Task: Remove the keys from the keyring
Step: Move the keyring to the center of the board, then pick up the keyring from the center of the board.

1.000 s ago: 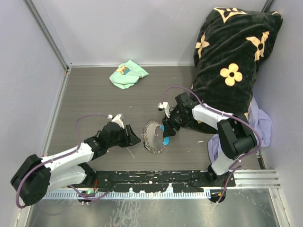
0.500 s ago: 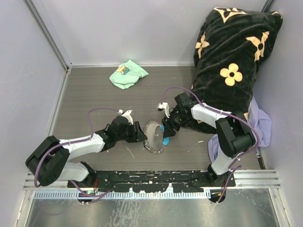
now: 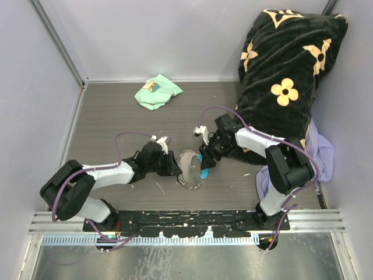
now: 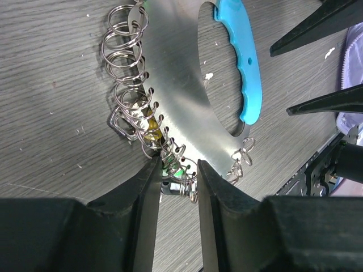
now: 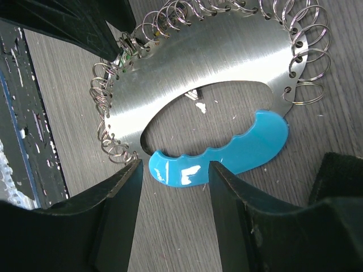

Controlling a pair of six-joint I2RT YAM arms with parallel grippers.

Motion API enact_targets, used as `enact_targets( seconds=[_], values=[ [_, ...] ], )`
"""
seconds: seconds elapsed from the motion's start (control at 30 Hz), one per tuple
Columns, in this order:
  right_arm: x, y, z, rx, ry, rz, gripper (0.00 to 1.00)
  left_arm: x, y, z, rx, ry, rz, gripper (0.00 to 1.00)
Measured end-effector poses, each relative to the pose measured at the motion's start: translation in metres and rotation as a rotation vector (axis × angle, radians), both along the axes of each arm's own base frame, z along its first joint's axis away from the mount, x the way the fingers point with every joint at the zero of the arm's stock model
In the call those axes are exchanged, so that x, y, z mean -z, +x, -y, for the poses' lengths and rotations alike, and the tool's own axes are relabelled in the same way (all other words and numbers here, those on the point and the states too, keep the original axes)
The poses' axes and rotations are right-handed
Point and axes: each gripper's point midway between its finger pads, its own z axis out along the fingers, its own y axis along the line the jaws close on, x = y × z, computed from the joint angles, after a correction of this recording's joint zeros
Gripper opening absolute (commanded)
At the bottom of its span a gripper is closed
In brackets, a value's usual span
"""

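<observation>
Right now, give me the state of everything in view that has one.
keyring, lying flat, small rings threaded round its rim.
keys, hanging on the rim rings.
left pincer, slightly apart, straddling the rim at a green tag; grip unclear.
right pincer, apart around the blue handle end; grip unclear.
green cloth, crumpled.

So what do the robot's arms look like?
Both the left arm and right arm have white tube-like links between chunky black joints. A thin purple cable loops along each. The left end effector and right end effector are black, each with two flat fingers tapering to points.
</observation>
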Motion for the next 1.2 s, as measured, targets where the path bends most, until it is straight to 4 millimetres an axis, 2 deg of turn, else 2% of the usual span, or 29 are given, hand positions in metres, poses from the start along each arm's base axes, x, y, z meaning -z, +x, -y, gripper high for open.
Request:
enact_targets(
  seconds=[0.17,0.3,0.57,0.67,0.93,1.2],
  values=[
    [0.0,0.0,0.0,0.002,0.0,-0.002,0.55,0.002,0.004,0.005,0.007,0.007,-0.005,0.18],
    [0.0,0.0,0.0,0.004,0.0,-0.003,0.56,0.0,0.008,0.007,0.018,0.011,0.01,0.01],
    [-0.003,0.008,0.002,0.062,0.009,-0.022,0.56,-0.005,0.01,0.008,0.033,0.009,0.04,0.0],
    [-0.007,0.018,0.005,0.111,0.028,-0.026,0.58,-0.02,0.011,0.008,0.033,-0.028,0.088,0.0],
    [-0.035,0.039,0.014,0.255,0.157,-0.023,0.67,-0.081,0.015,0.01,0.019,-0.162,0.25,0.0],
    [-0.044,0.037,0.007,0.321,0.279,-0.117,0.69,-0.113,0.015,0.008,0.007,-0.225,0.323,0.0]
  ],
)
